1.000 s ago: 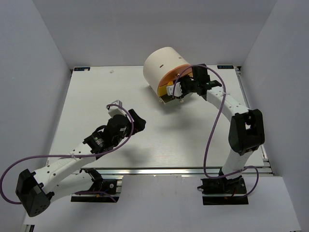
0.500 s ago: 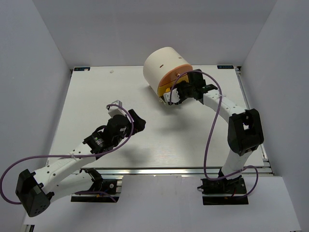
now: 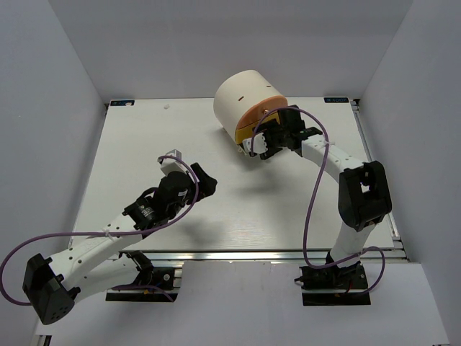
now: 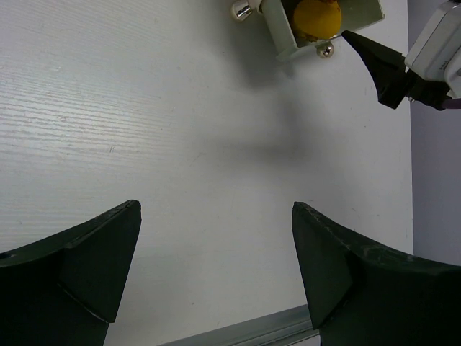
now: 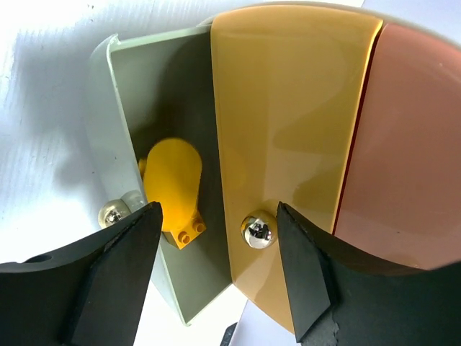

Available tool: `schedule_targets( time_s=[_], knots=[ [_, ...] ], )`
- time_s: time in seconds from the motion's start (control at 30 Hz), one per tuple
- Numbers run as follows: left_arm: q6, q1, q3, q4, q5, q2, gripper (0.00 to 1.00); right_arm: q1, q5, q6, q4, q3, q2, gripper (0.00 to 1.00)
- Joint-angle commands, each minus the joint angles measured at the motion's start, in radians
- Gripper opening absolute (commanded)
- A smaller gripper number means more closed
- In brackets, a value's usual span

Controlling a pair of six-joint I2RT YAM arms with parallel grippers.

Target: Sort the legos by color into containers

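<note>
One yellow lego (image 5: pixel 173 191) sits inside the open drawer (image 5: pixel 130 108) of the cream drum (image 3: pixel 245 94) at the back of the table (image 3: pixel 144 144). Right gripper (image 5: pixel 216 223) is up at the drum's face, fingers spread, gripping nothing, with a metal knob (image 5: pixel 257 229) between them. Left gripper (image 4: pixel 216 216) hangs over the table well away, also wide apart.
</note>
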Motion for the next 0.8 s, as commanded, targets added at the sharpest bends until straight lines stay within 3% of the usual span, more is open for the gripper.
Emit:
schedule_targets(
  time_s=[0.0, 0.1, 0.13, 0.17, 0.23, 0.33, 0.37, 0.43, 0.47, 0.57, 0.77],
  knots=[
    [-0.005, 0.002, -0.003, -0.002, -0.023, -0.024, 0.95, 0.007, 0.008, 0.018, 0.033, 0.007, 0.004, 0.70],
    [-0.006, 0.002, 0.000, -0.010, -0.024, -0.028, 0.95, 0.004, -0.027, 0.085, 0.037, 0.022, -0.028, 0.64],
    [-0.011, 0.002, -0.001, -0.016, -0.028, -0.033, 0.95, -0.003, -0.056, 0.181, 0.034, 0.034, -0.037, 0.59],
    [-0.014, 0.002, -0.005, -0.016, -0.029, -0.036, 0.95, -0.006, -0.069, 0.240, -0.004, 0.057, -0.048, 0.36],
    [-0.021, 0.002, -0.015, -0.010, -0.032, -0.045, 0.95, -0.018, -0.124, 0.451, -0.059, 0.135, -0.054, 0.03],
    [-0.023, 0.002, -0.023, -0.002, -0.031, -0.054, 0.93, -0.049, -0.219, 0.675, -0.180, 0.162, -0.080, 0.00],
    [-0.020, 0.002, -0.023, -0.003, -0.031, -0.053, 0.92, -0.064, -0.236, 0.840, -0.178, 0.137, -0.095, 0.00],
    [-0.020, 0.002, -0.018, -0.007, -0.026, -0.047, 0.88, -0.079, -0.273, 0.988, -0.139, 0.003, -0.146, 0.00],
    [-0.020, 0.002, -0.017, -0.007, -0.024, -0.045, 0.85, -0.095, -0.261, 1.164, -0.094, -0.056, -0.164, 0.00],
    [-0.018, 0.002, -0.015, -0.010, -0.020, -0.047, 0.80, -0.121, -0.078, 1.456, 0.023, -0.223, -0.210, 0.00],
    [-0.029, 0.002, -0.017, -0.013, -0.015, -0.044, 0.80, -0.162, 0.014, 1.616, -0.084, -0.168, -0.094, 0.00]
  ],
)
